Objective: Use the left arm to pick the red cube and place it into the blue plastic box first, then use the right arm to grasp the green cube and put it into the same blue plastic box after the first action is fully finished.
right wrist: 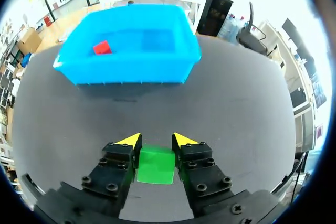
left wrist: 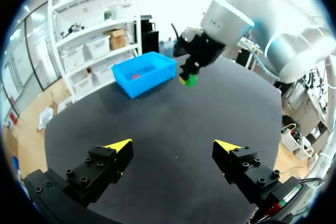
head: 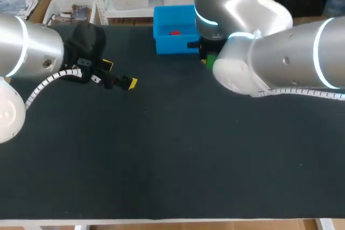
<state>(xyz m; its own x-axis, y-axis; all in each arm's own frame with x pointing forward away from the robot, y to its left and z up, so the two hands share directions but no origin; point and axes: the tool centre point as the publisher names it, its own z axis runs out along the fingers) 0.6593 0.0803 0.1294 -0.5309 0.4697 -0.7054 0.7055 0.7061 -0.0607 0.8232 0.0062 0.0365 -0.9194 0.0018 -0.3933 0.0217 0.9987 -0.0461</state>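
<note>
The red cube point(right wrist: 102, 48) lies inside the blue box point(right wrist: 126, 69) on the bench point(head: 172, 160). The right arm's fingers point(right wrist: 122, 156) grasp the green cube point(right wrist: 155, 164) near the box, outside it. The left arm's fingers point(left wrist: 105, 163) are released and empty. Step two seems underway: next, carry the cube over the rim.

Box point(head: 172, 45) sits at far edge of desk point(head: 172, 160), bit left of middle. One cube point(head: 175, 32) inside it, on box floor. Right claw point(right wrist: 156, 141) just off box's near right corner, box ahead of it. Other cube point(right wrist: 155, 165) pinched between its fingers, touching both. Left claw point(head: 119, 74) way over on desk's left side, well apart from box, nearer than it, fingers spread wide.
</note>
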